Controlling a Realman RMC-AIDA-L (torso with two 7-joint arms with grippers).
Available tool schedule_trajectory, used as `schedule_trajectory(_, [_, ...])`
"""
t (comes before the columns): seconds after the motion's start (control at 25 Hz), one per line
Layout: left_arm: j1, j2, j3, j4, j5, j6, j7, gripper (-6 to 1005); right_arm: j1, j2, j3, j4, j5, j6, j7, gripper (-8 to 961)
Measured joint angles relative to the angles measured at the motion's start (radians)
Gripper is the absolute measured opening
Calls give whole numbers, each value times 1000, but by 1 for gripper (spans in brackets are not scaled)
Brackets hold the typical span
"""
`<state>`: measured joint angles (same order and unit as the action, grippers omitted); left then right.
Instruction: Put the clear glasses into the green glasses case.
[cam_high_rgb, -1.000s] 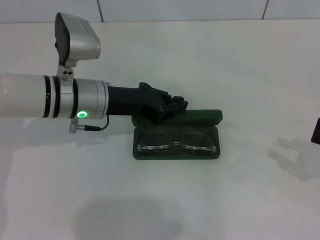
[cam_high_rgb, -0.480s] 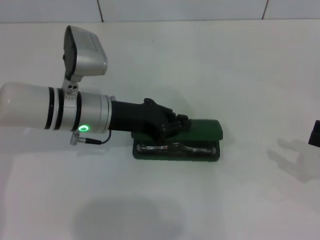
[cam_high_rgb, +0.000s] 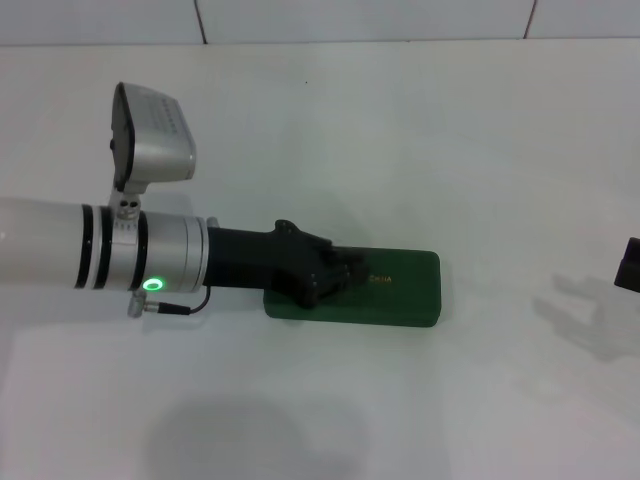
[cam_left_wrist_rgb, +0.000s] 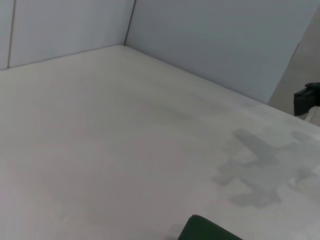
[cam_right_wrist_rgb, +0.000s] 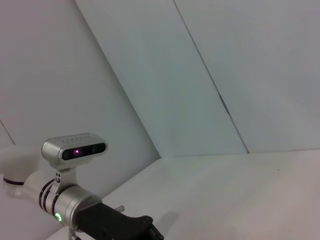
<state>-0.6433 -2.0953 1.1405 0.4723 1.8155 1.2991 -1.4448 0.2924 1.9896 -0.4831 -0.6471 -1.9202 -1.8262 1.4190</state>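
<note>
The green glasses case (cam_high_rgb: 375, 301) lies flat on the white desk (cam_high_rgb: 420, 140), a little toward the near edge and roughly midway between the left and right edges, its long side running across. Its lid is down, gold lettering facing up near the middle of the lid. The clear glasses do not show anywhere; with the case closed, its inside is hidden.

The left gripper (cam_high_rgb: 335, 280) reaches in from the desk's left side and rests on the left end of the lid, the black fingers pressed against the green top. From here they look drawn together, though the dark fingers blur into one mass and I cannot tell for sure whether they are parted or closed. A green light glows on the silver wrist behind it, and the wrist camera stands up above the arm.

The right gripper (cam_high_rgb: 630, 263) sits at the desk's far right edge, only a dark sliver showing, well apart from the case.
</note>
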Motion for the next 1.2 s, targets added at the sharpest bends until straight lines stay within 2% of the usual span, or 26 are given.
schedule_trajectory(0.2, [10,-1,0,-20,-11,8,16,266,3,0,-6,1,0,0,0,469])
schedule_trajectory(0.4, [30,2,-1,-14,-88,86,52,283,4,1,-7,1,-1,1,0,470])
schedule_trajectory(0.6, [85,10,-13,68,-168,245,72,300,3,2,-8,1,-11,1,-28,472])
schedule_trajectory(0.76, [153,10,-16,141,-189,427,174,313,2,13,-8,11,-12,-22,-104,472])
schedule_trajectory(0.88, [189,14,-36,171,-226,522,154,323,13,22,-9,30,-2,-57,-143,473])
schedule_trajectory(1.04, [237,28,-69,233,-270,598,112,511,58,25,-64,78,-3,-170,-204,474])
schedule_trajectory(1.08, [250,32,-74,252,-278,604,106,558,58,25,-64,78,-3,-170,-204,511])
schedule_trajectory(1.2, [275,48,-79,273,-286,608,86,597,89,32,-113,87,11,-202,-202,621])
